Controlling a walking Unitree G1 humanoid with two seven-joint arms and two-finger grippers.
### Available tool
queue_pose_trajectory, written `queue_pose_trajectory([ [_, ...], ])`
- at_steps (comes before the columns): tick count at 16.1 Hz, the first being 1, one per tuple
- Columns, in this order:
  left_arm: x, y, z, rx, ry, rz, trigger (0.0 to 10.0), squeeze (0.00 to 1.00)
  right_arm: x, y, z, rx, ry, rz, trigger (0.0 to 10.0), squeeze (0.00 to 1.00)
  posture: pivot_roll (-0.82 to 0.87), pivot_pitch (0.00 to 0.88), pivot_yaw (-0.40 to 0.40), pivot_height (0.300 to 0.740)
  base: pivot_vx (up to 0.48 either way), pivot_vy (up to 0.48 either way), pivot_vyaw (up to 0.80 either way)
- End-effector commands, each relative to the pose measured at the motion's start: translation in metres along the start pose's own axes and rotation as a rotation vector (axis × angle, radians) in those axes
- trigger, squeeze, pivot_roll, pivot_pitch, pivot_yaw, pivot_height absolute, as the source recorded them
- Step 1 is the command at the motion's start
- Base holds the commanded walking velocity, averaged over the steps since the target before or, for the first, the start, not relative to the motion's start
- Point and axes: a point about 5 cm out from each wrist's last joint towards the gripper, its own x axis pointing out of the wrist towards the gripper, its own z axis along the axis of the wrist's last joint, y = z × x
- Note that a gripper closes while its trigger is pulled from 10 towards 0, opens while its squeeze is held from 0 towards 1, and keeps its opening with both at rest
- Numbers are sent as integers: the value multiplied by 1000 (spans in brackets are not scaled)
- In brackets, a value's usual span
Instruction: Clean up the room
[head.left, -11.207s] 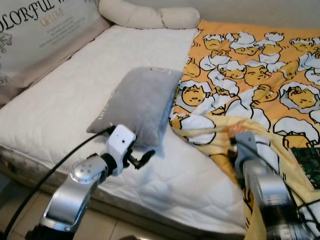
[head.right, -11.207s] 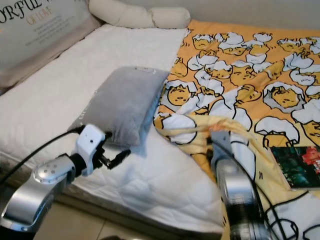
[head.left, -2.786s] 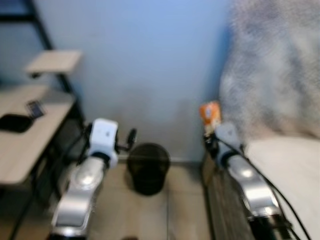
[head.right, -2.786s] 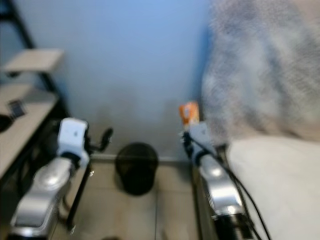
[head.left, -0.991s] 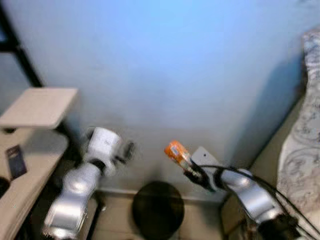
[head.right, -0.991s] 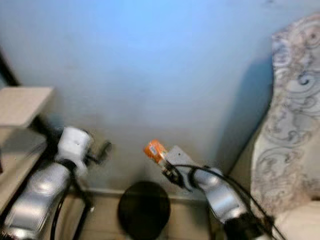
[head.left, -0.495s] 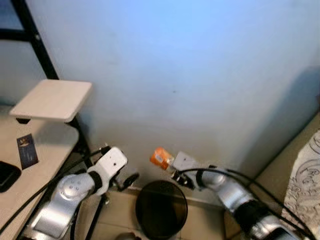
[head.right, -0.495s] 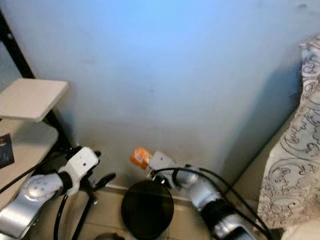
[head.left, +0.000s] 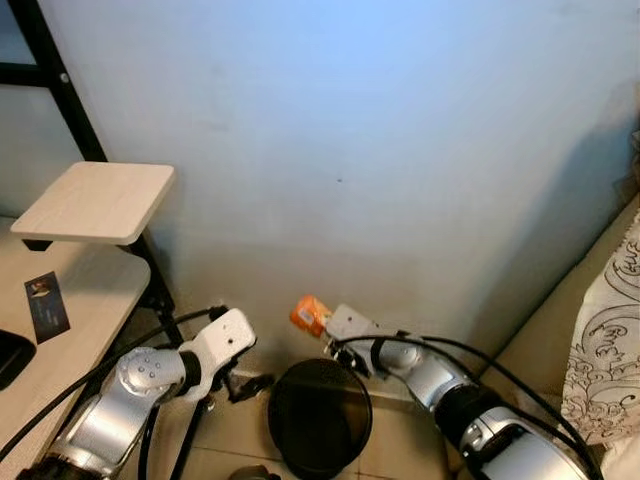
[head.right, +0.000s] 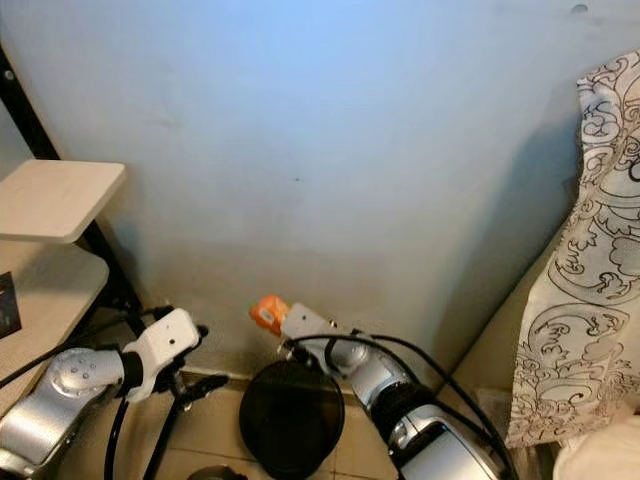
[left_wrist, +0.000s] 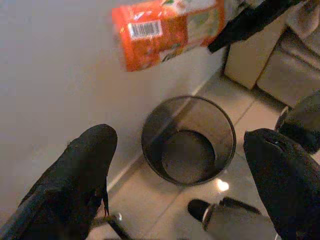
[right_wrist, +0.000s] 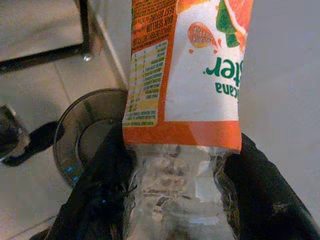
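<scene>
- Wall (head.left: 400, 150): pale blue, directly ahead; the bin stands on the tiled floor (left_wrist: 150, 200) close against its base. Little room to swing forward, so I judge any correction should go sideways or down, not toward the wall.
- Tabletop (head.left: 60, 300) on my left, with a small raised shelf (head.left: 95, 200) above it. Not involved in this step.
- Waste bin (head.left: 320, 420): black mesh, round, open top, looks empty in the left wrist view. It sits between my two arms.
- My right gripper (right_wrist: 175, 165): fingers closed on the plastic bottle (head.left: 310, 316), clear body with an orange juice label. The bottle hangs above the bin's far rim, near the wall, not yet centred over the opening.
- My left gripper (left_wrist: 180, 165): fingers spread wide, holding nothing, low beside the bin on its left.
- Step in hand, as I judge it: drop the bottle in the bin. To do it well, bring the bottle back over the middle of the opening, lower it toward the rim, then open the fingers fully.
- Risk: a release from here could clip the far rim and bounce out.
</scene>
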Motion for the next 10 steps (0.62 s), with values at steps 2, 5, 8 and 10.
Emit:
queue_pose_trajectory([
  [2, 7, 4, -5, 20, 14, 2, 10000, 0, 0, -7, 6, 20, -23, -14, 10000, 1000, 82, 0, 1, 740, 0, 0, 0],
  [5, 16, 8, -17, 22, 33, 6, 10000, 0, 0, -3, 3, 90, -32, 31, 10000, 1000, 84, 0, 1, 740, 0, 0, 0],
  [8, 19, 11, -29, 16, 46, 11, 10000, 0, 1, -2, 2, 113, -35, 39, 10000, 1000, 87, 0, 1, 740, 0, 0, 0],
  [10, 19, 12, -36, 14, 50, 12, 10000, 0, 1, -2, 2, 119, -37, 40, 10000, 1000, 87, 0, 2, 740, 0, 0, 0],
])
